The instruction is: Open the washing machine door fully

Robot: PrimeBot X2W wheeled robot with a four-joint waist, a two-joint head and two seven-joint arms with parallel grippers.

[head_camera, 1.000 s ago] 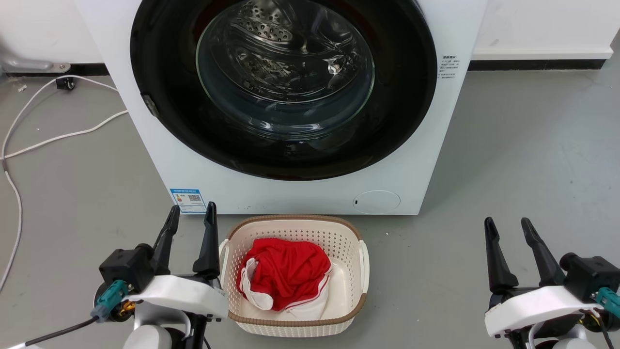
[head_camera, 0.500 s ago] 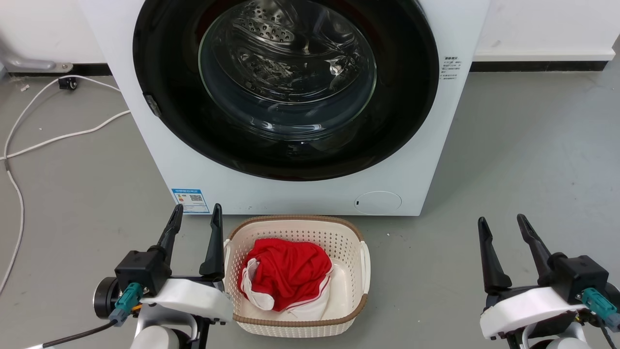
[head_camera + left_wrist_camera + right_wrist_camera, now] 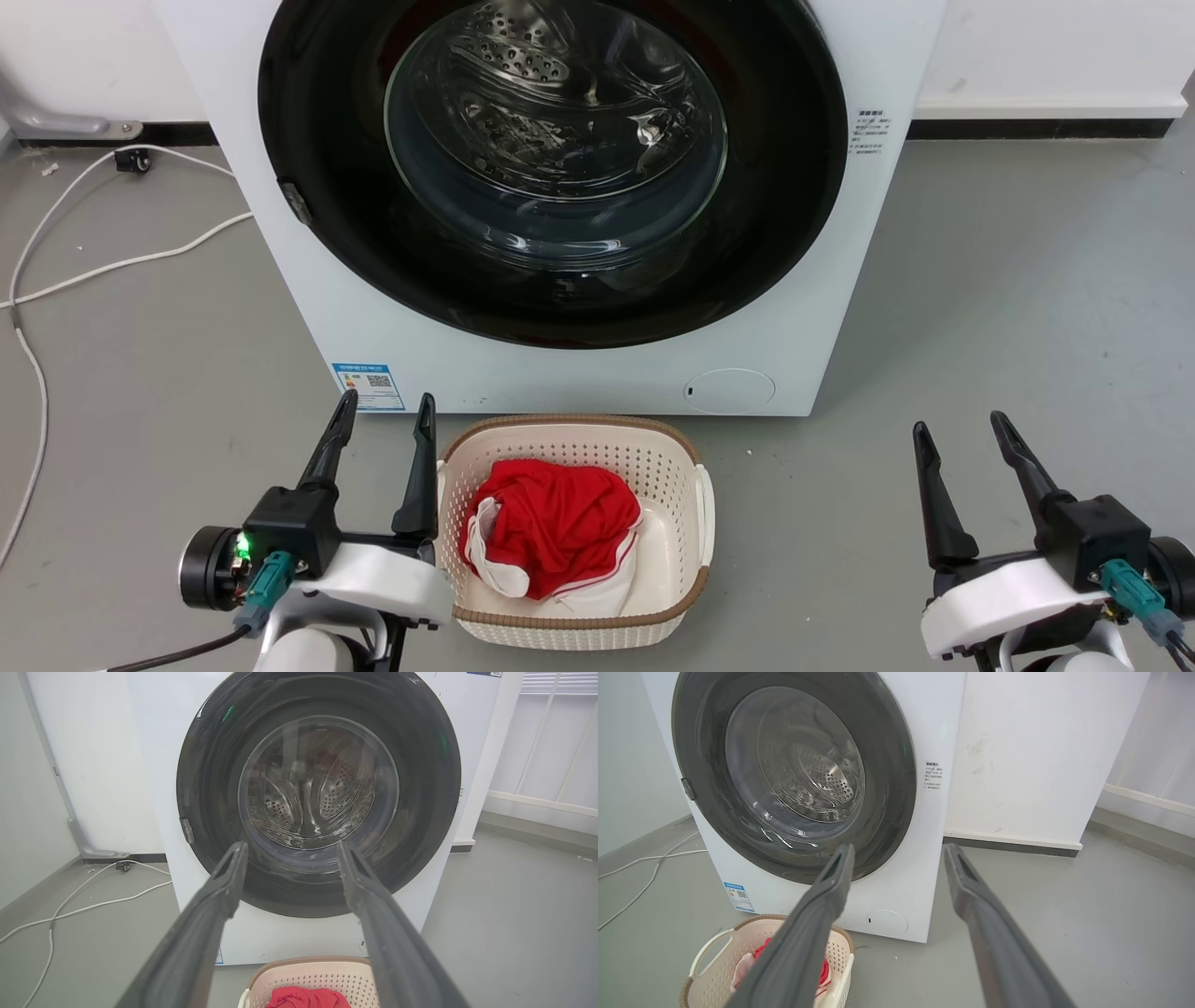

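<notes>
The white washing machine (image 3: 597,378) stands ahead on the grey floor. Its round glossy black door (image 3: 327,224) with the clear glass bowl (image 3: 555,140) lies flat against the front, shut. A small grey latch tab (image 3: 294,203) sits on the door's left rim. My left gripper (image 3: 385,411) is open at the lower left, short of the machine, holding nothing. My right gripper (image 3: 960,427) is open at the lower right over bare floor. From the left wrist the door (image 3: 210,765) lies straight ahead of my fingers (image 3: 219,905). The right wrist view has the door (image 3: 887,765) to the left of my right gripper (image 3: 899,851).
A cream perforated basket (image 3: 677,560) holding red and white cloth (image 3: 551,527) sits on the floor just before the machine, touching close to my left gripper. White cables (image 3: 112,266) trail over the floor at the left. A white wall (image 3: 1046,56) runs behind.
Both arms have edged inward and slightly forward, grippers staying open. The head view has shifted a little. The door has not moved.
</notes>
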